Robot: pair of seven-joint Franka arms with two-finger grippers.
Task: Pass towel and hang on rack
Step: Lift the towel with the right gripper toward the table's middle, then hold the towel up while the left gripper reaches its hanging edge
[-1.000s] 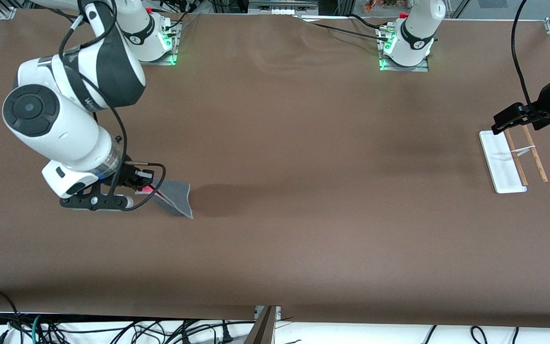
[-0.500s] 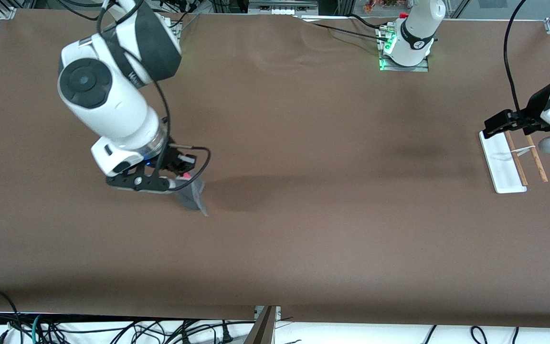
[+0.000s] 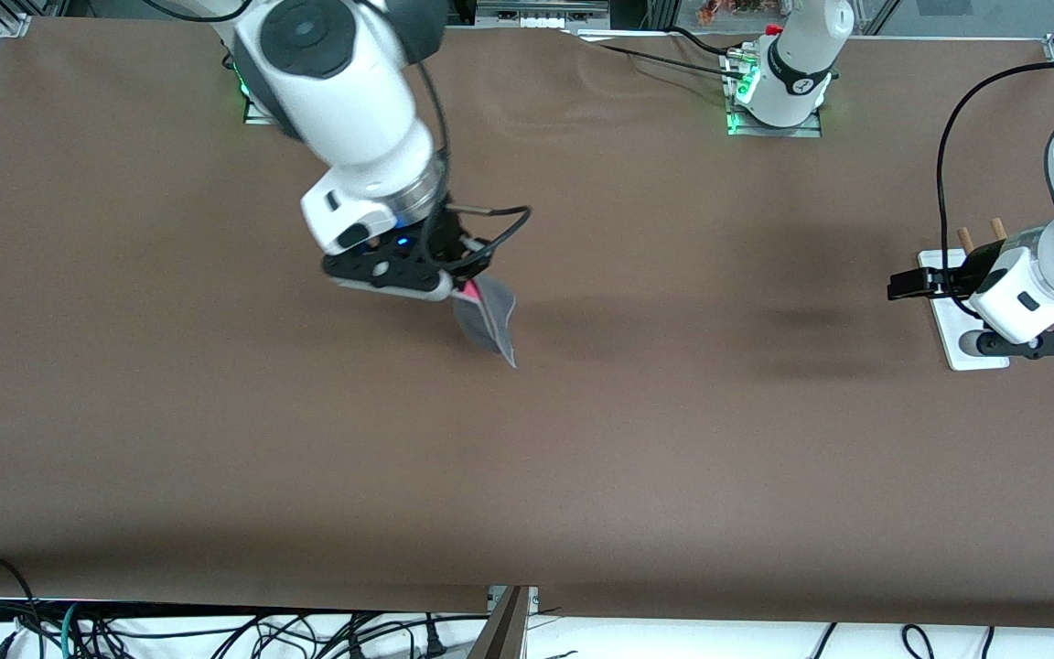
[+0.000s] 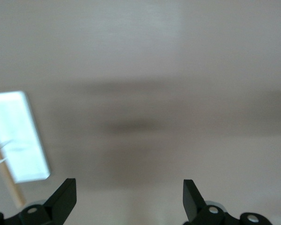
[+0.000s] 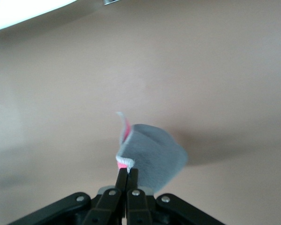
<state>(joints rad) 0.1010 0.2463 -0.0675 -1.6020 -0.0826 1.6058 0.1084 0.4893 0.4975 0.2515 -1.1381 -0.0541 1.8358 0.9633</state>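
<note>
Right gripper [image 3: 465, 286]: up in the air over the brown table [image 3: 527, 439] toward the right arm's end, fingers pressed together on one corner of the towel [image 3: 488, 318], which hangs free below, grey face outward, a sliver of pink and pale edging showing at the pinch [image 5: 152, 159]. Left gripper [image 3: 902, 286]: over the rack [image 3: 955, 325] at the left arm's end of the table, fingers [image 4: 65, 197] spread wide, nothing between them. Rack: white base flat on the table, two wooden rod tips showing above the left wrist.
</note>
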